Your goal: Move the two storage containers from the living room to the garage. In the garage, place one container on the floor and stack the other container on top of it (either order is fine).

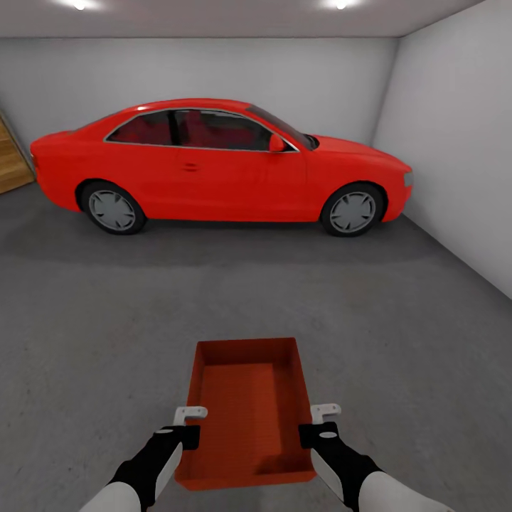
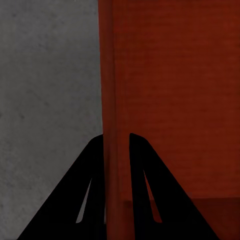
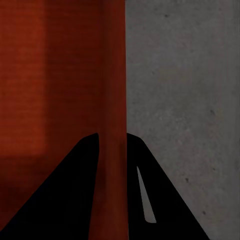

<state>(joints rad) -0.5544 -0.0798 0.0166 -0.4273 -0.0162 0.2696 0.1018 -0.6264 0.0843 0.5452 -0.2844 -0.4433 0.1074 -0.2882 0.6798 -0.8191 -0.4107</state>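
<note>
One orange-red storage container [image 1: 245,412] is held low in front of me, over the dark grey concrete floor [image 1: 107,320] of the garage. My left gripper [image 1: 186,425] is shut on its left side wall, and my right gripper [image 1: 316,425] is shut on its right side wall. In the left wrist view the black fingers [image 2: 145,175] straddle the container wall [image 2: 111,100]. In the right wrist view the fingers [image 3: 80,175] clamp the opposite wall [image 3: 115,75]. The bin is empty and level. I cannot tell whether it touches the floor.
A red coupe car [image 1: 220,167] is parked broadside across the far half of the room. A grey-white wall [image 1: 462,142] runs along the right. A wood-panelled door [image 1: 11,160] shows at the far left. Open concrete lies between me and the car.
</note>
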